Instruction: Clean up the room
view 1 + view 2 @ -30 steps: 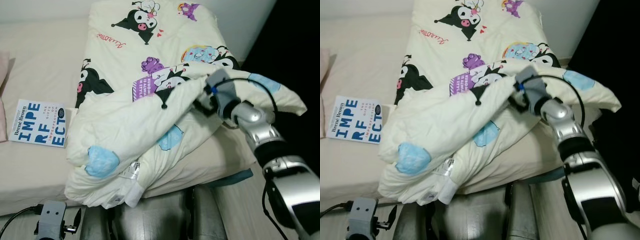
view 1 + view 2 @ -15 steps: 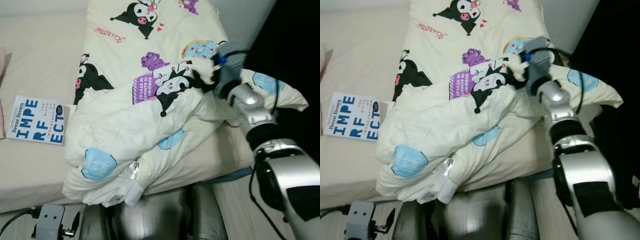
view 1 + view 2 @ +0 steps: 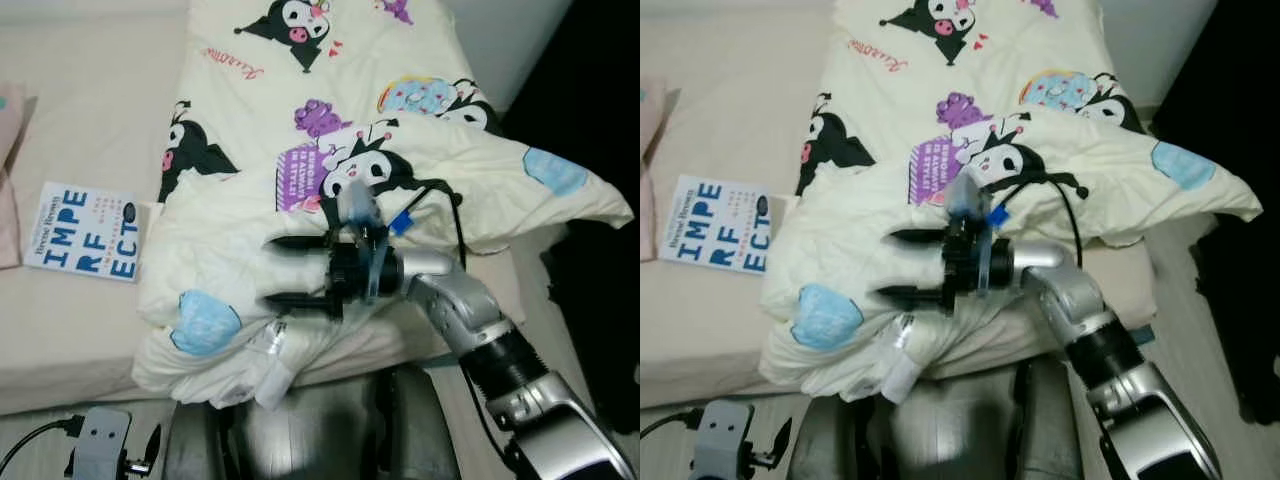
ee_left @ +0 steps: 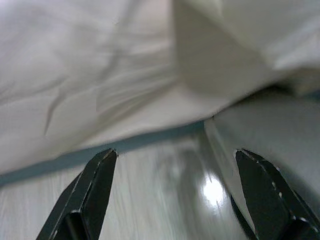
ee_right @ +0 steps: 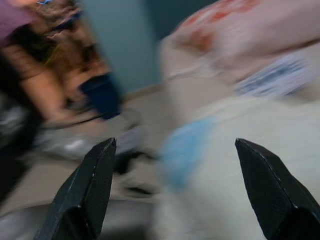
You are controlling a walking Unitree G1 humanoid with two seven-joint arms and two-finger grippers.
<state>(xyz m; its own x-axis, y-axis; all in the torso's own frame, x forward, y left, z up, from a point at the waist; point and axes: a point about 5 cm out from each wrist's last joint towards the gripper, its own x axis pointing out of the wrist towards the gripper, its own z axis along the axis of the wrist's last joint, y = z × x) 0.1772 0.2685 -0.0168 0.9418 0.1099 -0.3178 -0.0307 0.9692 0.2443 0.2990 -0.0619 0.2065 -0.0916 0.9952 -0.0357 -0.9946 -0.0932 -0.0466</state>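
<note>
Bed: R gripper spread wide over bunched blanket edge

Duvet heaped on bed, right half; book left of it; pillow further left.

Head stereo pair down onto the bed; wrist cameras along each claw's fingers.

The right arm bends across the body, its right gripper pointing to the robot's left with the two black fingers spread wide. The left gripper hangs low, fingers apart.
</note>
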